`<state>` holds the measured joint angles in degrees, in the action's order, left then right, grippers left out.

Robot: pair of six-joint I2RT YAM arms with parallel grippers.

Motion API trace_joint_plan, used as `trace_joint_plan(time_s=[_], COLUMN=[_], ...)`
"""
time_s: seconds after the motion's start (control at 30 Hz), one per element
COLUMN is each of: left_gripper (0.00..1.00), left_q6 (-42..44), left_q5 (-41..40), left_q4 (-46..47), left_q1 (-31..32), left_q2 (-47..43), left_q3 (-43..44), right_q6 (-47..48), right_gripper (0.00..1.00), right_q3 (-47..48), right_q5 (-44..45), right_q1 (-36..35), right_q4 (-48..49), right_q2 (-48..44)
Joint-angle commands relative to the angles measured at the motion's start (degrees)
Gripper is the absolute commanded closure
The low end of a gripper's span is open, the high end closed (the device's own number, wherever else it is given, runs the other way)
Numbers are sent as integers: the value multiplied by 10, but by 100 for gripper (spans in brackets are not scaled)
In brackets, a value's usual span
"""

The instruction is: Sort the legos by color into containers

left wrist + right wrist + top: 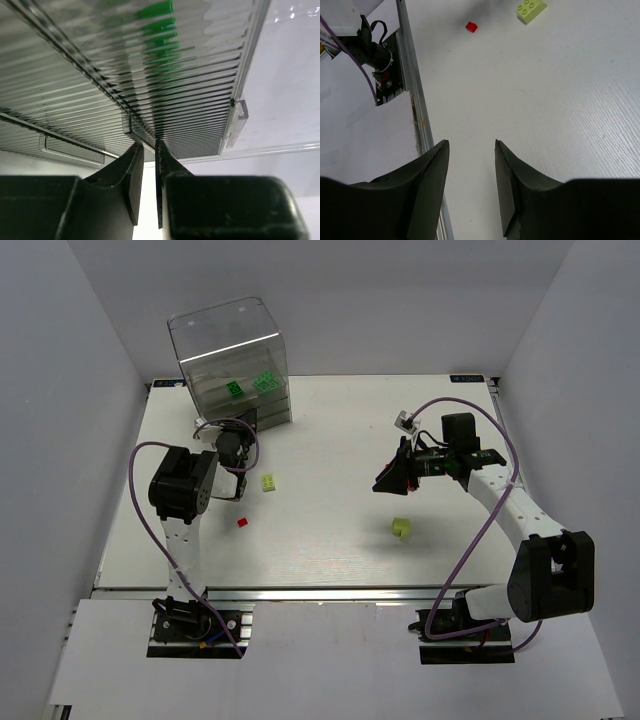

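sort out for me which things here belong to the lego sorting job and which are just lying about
Job:
- clear cabinet
- green bricks inside it
- yellow-green brick, and another
- red brick

Lying about:
- white sheet at the near edge

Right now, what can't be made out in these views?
- Whether the left fingers pinch the drawer handle: in the left wrist view the clear plastic blurs the contact, and from above the arm covers it.
- Count of green bricks in the cabinet: in the left wrist view the ribbed wall smears them.
- Detail on the red brick: too small in the top view.
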<state>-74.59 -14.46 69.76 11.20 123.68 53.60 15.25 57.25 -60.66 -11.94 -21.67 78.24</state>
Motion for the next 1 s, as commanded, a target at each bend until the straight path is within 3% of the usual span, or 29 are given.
trace_joint_plan(time_s=[0.0, 0.3, 0.43, 0.53, 0.97], left_gripper=[75, 76, 66, 65, 95], left_q6=[-6, -13, -16, -20, -35], left_q5=[-5, -7, -9, -13, -17], left_q4=[20, 23, 17, 13, 42], left_q1=[-3, -3, -3, -3, -3], left_q2=[5, -1, -6, -9, -5], left_q3=[7, 1, 0, 0, -19], right_q6=[7, 8, 9, 10, 12], right_gripper=[53, 53, 53, 53, 53], right_q3=[-5, -6, -6, -6, -6], right_q5=[-14, -18, -19, -21, -22], right_q1=[3, 5, 4, 4, 4], right_q4=[5, 4, 3, 1, 1], right_q2=[-5, -6, -6, -5, -5])
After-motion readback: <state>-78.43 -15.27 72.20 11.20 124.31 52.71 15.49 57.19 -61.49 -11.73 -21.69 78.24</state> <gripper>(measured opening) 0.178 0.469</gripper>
